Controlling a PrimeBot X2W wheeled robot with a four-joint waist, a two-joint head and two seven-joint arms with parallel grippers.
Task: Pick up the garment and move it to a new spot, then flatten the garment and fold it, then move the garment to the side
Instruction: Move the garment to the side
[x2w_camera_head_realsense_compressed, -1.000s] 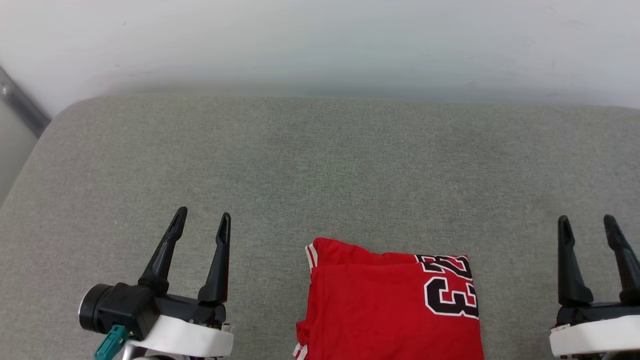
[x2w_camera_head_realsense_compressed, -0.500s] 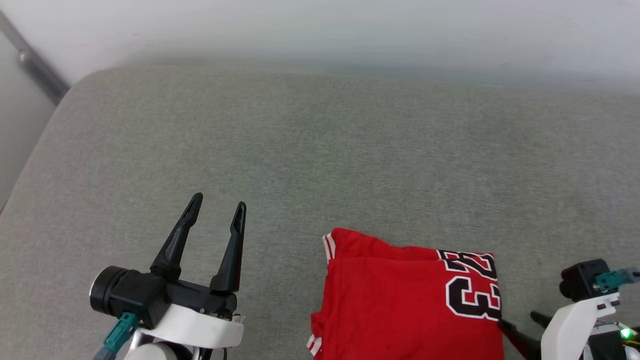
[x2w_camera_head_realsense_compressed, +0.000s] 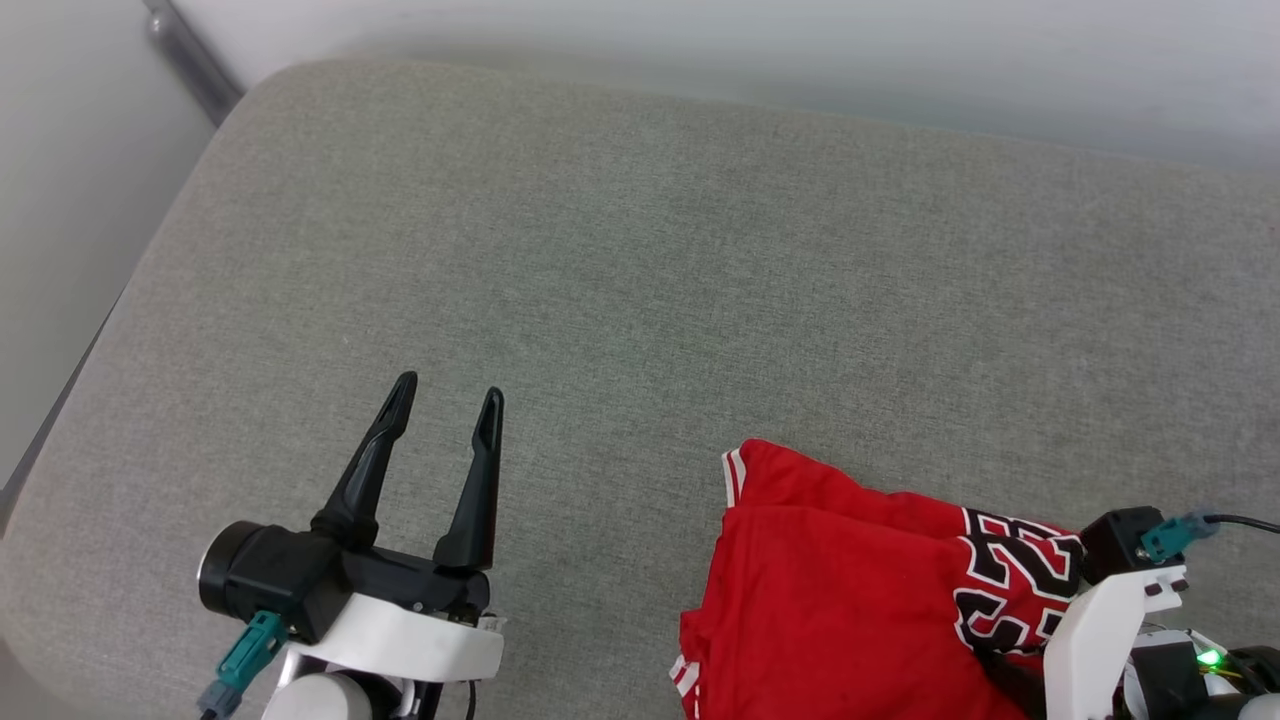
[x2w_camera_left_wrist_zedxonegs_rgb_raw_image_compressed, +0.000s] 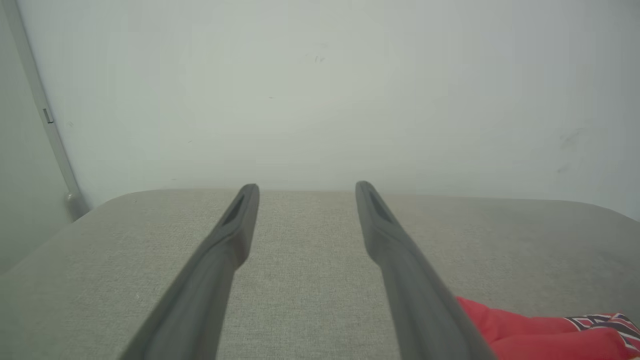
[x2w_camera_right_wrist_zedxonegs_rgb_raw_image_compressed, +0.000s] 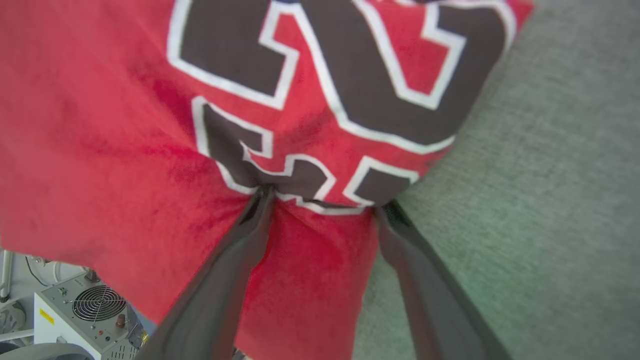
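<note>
Garment (x2w_camera_head_realsense_compressed: 850, 600) of soft red jersey knit lies folded into a rough rectangle at the near right of the cushion (x2w_camera_head_realsense_compressed: 640, 250). The top layer is smooth, and a second layer peeks out along the far edge with a narrow red-and-white striped trim at the far left corner. Blocky black numerals outlined in white run across its right end, where the fabric puckers and bunches. The right gripper (x2w_camera_right_wrist_zedxonegs_rgb_raw_image_compressed: 325, 200) is down there with its two long dark fingers (x2w_camera_right_wrist_zedxonegs_rgb_raw_image_compressed: 250, 235) spread wide, tips pressed into the wrinkled cloth just under the numerals and nothing pinched between them. Past the shirt's near edge, in the right wrist view, stands a pale grey box (x2w_camera_right_wrist_zedxonegs_rgb_raw_image_compressed: 85, 305) with a round fan grille. The cushion is a grey-green woven pad, flat, with a rounded corner. Well to the left of the shirt, the left gripper (x2w_camera_head_realsense_compressed: 448, 388) hangs over bare weave, jaws apart and empty, a teal plug (x2w_camera_head_realsense_compressed: 245, 650) on its wrist. Behind the pad rises a plain pale wall (x2w_camera_left_wrist_zedxonegs_rgb_raw_image_compressed: 320, 75) with a slim grey metal rail (x2w_camera_head_realsense_compressed: 190, 55) at the far left.
</note>
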